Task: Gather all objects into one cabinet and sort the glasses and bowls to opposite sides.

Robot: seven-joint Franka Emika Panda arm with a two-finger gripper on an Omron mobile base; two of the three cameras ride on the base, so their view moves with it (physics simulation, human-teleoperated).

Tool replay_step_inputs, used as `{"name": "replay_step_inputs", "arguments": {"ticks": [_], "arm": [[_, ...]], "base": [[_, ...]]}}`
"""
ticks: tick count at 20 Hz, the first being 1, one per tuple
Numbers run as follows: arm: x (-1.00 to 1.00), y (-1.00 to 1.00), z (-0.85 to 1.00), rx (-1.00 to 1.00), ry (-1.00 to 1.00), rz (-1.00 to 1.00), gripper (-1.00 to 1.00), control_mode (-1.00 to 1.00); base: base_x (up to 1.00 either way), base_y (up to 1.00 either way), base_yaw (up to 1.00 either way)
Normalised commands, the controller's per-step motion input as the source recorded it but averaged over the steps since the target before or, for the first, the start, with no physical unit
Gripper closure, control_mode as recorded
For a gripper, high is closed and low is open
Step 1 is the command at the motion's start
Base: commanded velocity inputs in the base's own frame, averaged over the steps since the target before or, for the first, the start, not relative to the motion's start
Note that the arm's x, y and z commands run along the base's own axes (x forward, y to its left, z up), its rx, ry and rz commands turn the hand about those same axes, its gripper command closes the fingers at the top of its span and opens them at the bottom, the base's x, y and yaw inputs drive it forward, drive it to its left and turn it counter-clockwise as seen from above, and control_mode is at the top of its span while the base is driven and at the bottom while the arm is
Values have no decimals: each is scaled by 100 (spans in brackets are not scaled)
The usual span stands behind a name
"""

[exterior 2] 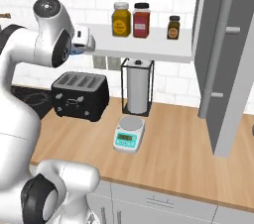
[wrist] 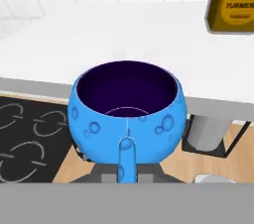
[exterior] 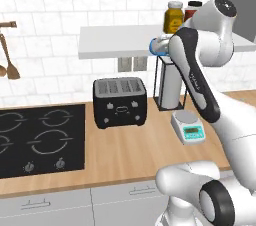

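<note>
A glossy blue mug [wrist: 126,119] with a dark inside hangs in the air just before the front edge of the white shelf [wrist: 124,29]. My gripper [wrist: 127,144] is shut on its handle, which runs up the near outer wall. In the left base view only a sliver of the blue mug [exterior: 153,45] peeks out behind my forearm at the shelf [exterior: 115,40] edge. The tall grey cabinet door [exterior 2: 225,94] with its long bar handle [exterior 2: 218,54] stands open at the right end of the shelf [exterior 2: 149,44].
A yellow turmeric jar [exterior 2: 121,20], a red jar [exterior 2: 141,21] and a small brown jar [exterior 2: 173,27] stand on the shelf. Below on the wooden counter are a black toaster [exterior: 120,102], a paper towel holder [exterior 2: 137,86], a kitchen scale [exterior 2: 129,135] and the cooktop [exterior: 40,140].
</note>
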Motion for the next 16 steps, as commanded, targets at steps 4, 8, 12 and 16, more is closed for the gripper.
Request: {"name": "replay_step_inputs", "arguments": {"ticks": [4,8,12,16], "arm": [[-100,0,-21,-7,8,-1,100,-100],[-100,0,-47,-10,0,0,100,-100],[-83,-9,-39,-6,2,0,100,-100],[0,0,0,-1,0,0,100,-100]], "base": [[0,0,0],[0,0,0],[0,0,0],[0,0,0]]}}
